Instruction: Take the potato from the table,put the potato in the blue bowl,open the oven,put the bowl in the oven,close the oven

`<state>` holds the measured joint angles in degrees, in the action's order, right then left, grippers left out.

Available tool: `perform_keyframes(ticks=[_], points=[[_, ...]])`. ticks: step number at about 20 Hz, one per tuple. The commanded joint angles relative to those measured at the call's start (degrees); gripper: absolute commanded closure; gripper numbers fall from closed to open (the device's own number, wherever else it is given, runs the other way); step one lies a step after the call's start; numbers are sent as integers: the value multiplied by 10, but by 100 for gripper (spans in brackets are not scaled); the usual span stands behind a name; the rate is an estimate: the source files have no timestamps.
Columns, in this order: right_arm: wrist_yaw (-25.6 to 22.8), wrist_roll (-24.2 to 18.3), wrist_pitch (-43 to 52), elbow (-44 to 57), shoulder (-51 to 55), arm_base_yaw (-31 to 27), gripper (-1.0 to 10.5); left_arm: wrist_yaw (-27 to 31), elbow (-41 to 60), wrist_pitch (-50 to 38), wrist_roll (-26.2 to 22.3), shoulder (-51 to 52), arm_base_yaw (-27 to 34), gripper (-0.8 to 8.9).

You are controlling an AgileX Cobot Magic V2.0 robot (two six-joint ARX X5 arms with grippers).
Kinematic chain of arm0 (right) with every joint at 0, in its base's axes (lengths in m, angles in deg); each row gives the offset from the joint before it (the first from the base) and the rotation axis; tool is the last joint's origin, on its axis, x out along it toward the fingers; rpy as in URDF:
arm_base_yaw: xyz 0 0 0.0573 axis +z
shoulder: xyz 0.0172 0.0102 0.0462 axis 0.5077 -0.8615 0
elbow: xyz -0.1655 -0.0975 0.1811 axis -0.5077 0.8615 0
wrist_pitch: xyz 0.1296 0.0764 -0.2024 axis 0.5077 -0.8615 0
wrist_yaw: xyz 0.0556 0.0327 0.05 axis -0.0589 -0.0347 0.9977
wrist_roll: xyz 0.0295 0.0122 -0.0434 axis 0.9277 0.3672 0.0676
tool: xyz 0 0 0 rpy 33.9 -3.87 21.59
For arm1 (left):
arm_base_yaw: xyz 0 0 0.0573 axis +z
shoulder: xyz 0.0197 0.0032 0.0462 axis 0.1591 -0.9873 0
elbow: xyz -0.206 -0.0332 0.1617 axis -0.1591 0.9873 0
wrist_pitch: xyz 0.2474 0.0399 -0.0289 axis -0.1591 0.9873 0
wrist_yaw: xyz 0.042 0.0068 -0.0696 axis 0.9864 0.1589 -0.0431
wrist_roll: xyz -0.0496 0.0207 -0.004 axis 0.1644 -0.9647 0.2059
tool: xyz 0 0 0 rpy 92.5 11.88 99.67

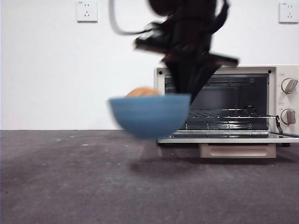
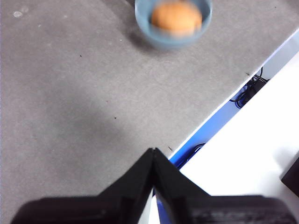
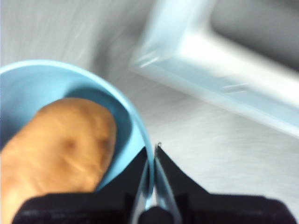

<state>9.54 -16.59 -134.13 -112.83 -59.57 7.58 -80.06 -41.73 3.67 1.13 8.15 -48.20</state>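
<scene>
The blue bowl (image 1: 150, 114) hangs in the air above the table (image 1: 70, 182), just left of the oven (image 1: 229, 105), blurred by motion. The orange-brown potato (image 1: 142, 92) lies inside it. My right gripper (image 1: 183, 95) comes down from above and is shut on the bowl's rim (image 3: 145, 140), one jaw inside and one outside; the potato (image 3: 56, 144) fills the bowl in the right wrist view. The oven door (image 1: 229, 137) lies open and flat. My left gripper (image 2: 153, 158) is shut on nothing, well away from the bowl (image 2: 173, 23) and potato (image 2: 176, 17).
The oven's wire rack (image 1: 224, 114) sits inside the open cavity, with two knobs (image 1: 289, 86) on its right side. In the left wrist view the table's edge (image 2: 219, 112) runs diagonally, with cables (image 2: 247, 91) beyond it. Two wall sockets (image 1: 87, 10) are on the back wall.
</scene>
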Motion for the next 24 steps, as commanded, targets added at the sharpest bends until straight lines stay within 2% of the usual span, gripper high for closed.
perform_keyframes(ticks=[1, 5, 13, 17, 21, 24], points=[[0, 14, 0, 2, 21, -52, 959, 0, 3, -2, 4, 2, 2, 821], [-2, 32, 3, 2, 30, -138, 958, 0, 3, -3, 4, 2, 2, 821], [6, 71, 57, -5, 29, -229, 959, 0, 3, -3, 2, -13, 2, 821], [8, 107, 88, -6, 28, -247, 959, 0, 3, -2, 2, -21, 2, 821], [38, 154, 101, -15, 16, -263, 959, 0, 3, -2, 2, -21, 2, 821], [27, 159, 69, -66, -12, -265, 959, 0, 3, -2, 2, -21, 2, 821]])
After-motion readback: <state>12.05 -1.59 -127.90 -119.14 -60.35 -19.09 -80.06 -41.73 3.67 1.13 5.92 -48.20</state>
